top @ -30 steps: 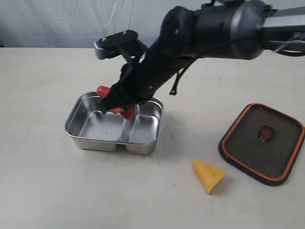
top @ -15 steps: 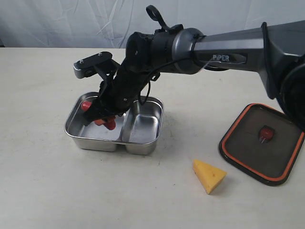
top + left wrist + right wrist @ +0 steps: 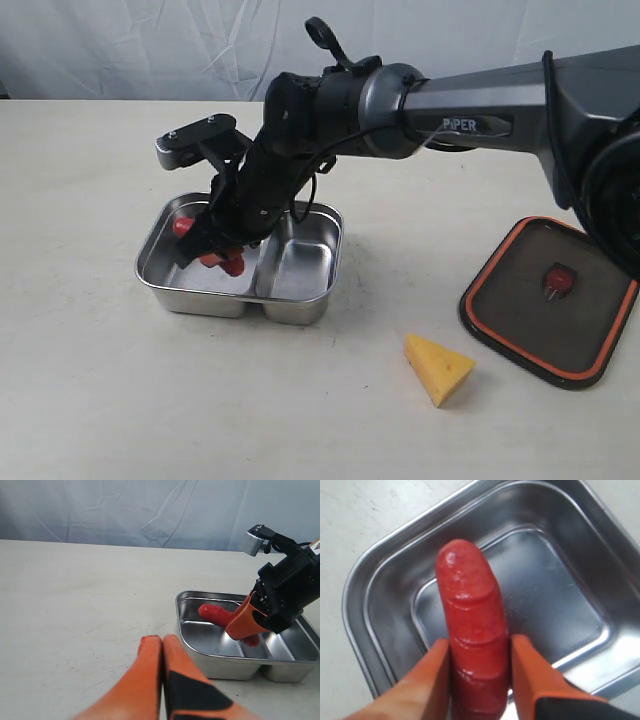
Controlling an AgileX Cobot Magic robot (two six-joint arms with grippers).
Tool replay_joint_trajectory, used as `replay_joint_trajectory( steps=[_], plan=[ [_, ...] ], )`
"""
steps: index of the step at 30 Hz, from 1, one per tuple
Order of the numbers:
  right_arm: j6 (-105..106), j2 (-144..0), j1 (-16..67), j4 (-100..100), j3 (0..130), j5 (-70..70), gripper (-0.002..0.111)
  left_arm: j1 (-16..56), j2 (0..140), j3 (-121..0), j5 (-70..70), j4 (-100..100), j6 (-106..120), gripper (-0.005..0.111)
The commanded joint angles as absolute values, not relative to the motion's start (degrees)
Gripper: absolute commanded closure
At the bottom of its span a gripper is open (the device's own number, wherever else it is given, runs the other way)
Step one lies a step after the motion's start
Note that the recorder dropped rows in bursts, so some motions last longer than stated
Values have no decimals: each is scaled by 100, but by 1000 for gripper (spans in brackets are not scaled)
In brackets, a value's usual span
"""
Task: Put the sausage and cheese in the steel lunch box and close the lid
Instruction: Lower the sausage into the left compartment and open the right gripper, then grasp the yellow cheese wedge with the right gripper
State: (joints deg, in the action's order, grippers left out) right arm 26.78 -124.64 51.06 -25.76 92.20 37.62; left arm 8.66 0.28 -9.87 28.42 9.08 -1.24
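Note:
The glossy red sausage [image 3: 183,225] is clamped between the orange fingers of my right gripper [image 3: 215,245], which reaches across to the left. It hangs tilted low inside the larger compartment of the steel lunch box [image 3: 200,298]. From the right wrist, the sausage [image 3: 472,630] sticks out past the right gripper [image 3: 480,642] above the box floor [image 3: 545,595]. The cheese [image 3: 438,368] lies on the table in front, to the right of the box. The dark lid [image 3: 590,320] lies orange seal up at the far right. My left gripper [image 3: 162,640] is shut on nothing, above bare table beside the box [image 3: 215,657].
The right arm's dark forearm [image 3: 330,110] slants over the back of the box and its smaller compartment [image 3: 300,270]. A red round valve [image 3: 557,280] sits in the lid's middle. A pale cloth backdrop [image 3: 150,50] runs along the far table edge.
Over the last second the right gripper carried the sausage leftward and down into the larger compartment. In the last half second it barely shifted. Cheese and lid stayed put.

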Motion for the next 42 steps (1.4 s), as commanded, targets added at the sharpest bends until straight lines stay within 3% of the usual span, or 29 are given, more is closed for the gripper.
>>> replay_joint_trajectory(
  steps=[1, 5, 7, 14, 20, 27, 31, 36, 37, 39, 42],
  plan=[
    [2337, -12456, 5113, -2270, 9282, 3734, 93, 848, 0, -973, 2787, 892, -126, 107],
    [1991, -12444, 5113, -2222, 9290, 3904, 60, 848, 0, -973, 2787, 892, -126, 107],
    [1922, -12420, 5092, -2243, 9290, 4077, 55, 848, 0, -973, 2787, 892, -126, 107],
    [1843, -11882, 5070, -2068, 9290, 5031, 63, 848, 0, -973, 2787, 892, -126, 107],
    [930, -11076, 5070, -938, 9290, 6996, 74, 848, 0, -973, 2787, 892, -126, 107],
    [-163, -9965, 5070, 542, 8450, 6996, 104, 848, 0, -973, 2787, 892, -126, 107],
    [-278, -9358, 5070, 662, 6992, 6969, 105, 848, 0, -973, 2787, 892, -126, 107],
    [-1489, -9506, 5070, 1724, 5526, 5694, 104, 848, 0, -973, 2787, 892, -126, 107],
    [-1520, -9544, 5070, 1747, 5440, 5573, 100, 848, 0, -973, 2787, 892, -126, 107],
    [-1577, -9571, 5070, 1747, 5403, 5345, 80, 848, 0, -973, 2787, 892, -126, 107],
    [-1632, -9571, 5070, 1573, 5403, 5102, 39, 848, 0, -973, 2787, 892, -126, 107]
  ],
)
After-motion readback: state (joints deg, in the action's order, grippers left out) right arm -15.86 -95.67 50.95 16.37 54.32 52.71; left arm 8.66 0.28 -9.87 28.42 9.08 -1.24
